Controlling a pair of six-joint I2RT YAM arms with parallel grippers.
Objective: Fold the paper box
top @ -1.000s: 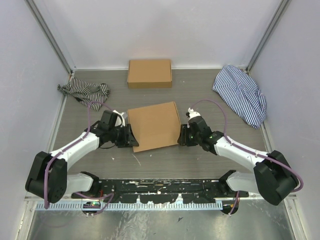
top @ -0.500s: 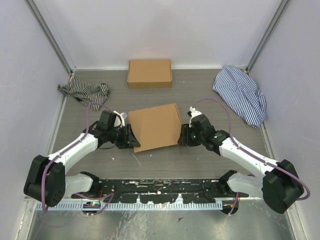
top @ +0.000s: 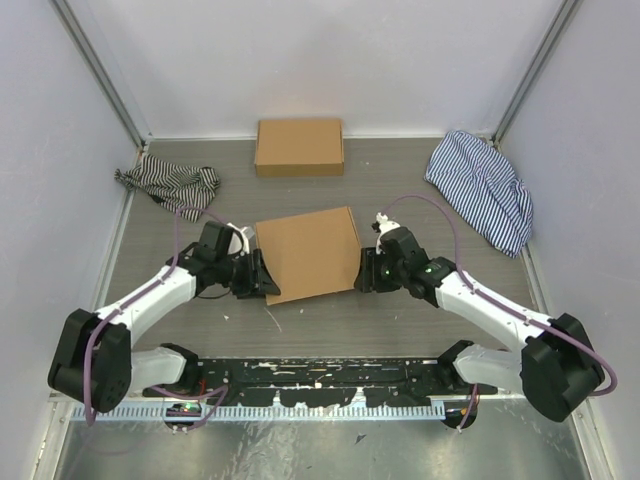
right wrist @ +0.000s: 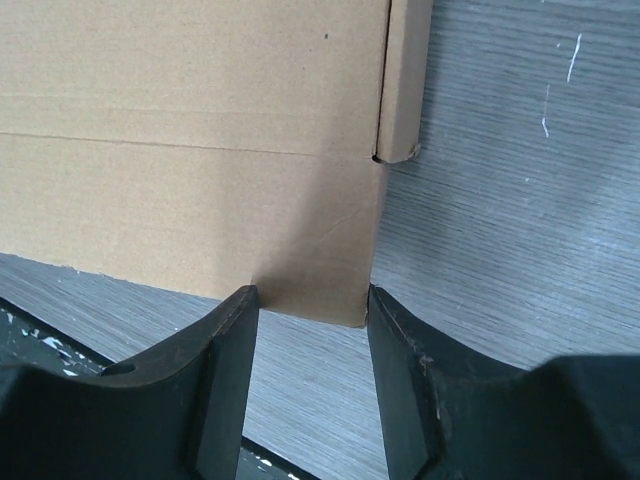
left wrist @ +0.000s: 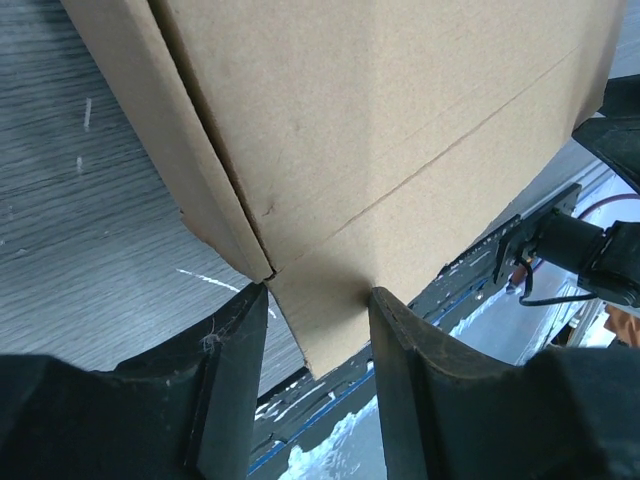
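Seeing from above, the paper box (top: 308, 253) lies on the table (top: 330, 322), my left gripper (top: 264, 279) at its 8 o'clock, my right gripper (top: 360, 272) at 4. Only my wrist views show both jaws standing apart around box corners.

We see a robotics lab cell: white panels (top: 330, 60) on aluminium posts (top: 100, 70) box in the grey worktop (top: 400, 175), left arm (top: 150, 293) and right arm (top: 490, 308) bolted at its near edge.

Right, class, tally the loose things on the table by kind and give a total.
Cardboard pieces: 2 (paper box, flat closed box)
Striped cloths: 2 (left cloth, right cloth)
Total: 4
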